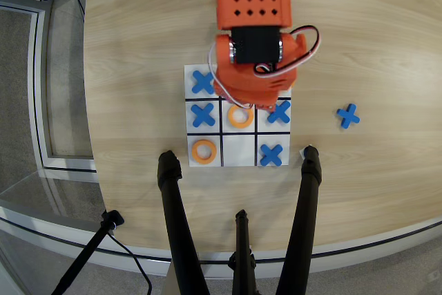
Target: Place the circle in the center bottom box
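Overhead view. The orange arm [252,39] covers the top row of the white, black-lined 3x3 grid board [238,117] on the wooden tabletop [138,46]. The small flat orange plastic ring and the top-middle cell near the base are hidden beneath it. The ring is probably light, stiff and slick, best pinched across its rim. The fingers are hidden, so their opening cannot be told.

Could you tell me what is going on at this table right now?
An orange robot arm hangs over the top row of a tic-tac-toe grid, hiding the cells beneath it. Orange rings sit in the middle cell and lower left cell; blue crosses fill four others. The gripper itself is hidden in this overhead view.
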Controlling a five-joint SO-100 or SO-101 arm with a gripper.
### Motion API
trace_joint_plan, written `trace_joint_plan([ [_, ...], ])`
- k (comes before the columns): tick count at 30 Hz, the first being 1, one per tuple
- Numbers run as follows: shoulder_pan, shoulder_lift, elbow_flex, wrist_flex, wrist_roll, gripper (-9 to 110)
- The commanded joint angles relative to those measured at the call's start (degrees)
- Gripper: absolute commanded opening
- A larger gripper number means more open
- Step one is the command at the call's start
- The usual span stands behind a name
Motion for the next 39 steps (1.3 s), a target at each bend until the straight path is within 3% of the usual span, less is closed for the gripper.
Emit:
trace_joint_plan([
  [1, 1.41, 3.69, -10.81, 7.38, -2.2, 11],
  [5, 4.66, 8.53, -16.44, 16.0, -5.63, 11],
  [9, 8.53, 16.08, -10.81, 18.46, -8.26, 11],
  [20, 15.73, 64.51, 52.03, 3.69, -20.92, 11],
  [25, 16.26, 75.5, 67.68, 2.37, -21.62, 11],
  [28, 19.07, 79.19, 71.89, 2.46, -21.27, 0],
  [39, 35.95, 82.88, 72.07, 5.89, -21.45, 0],
])
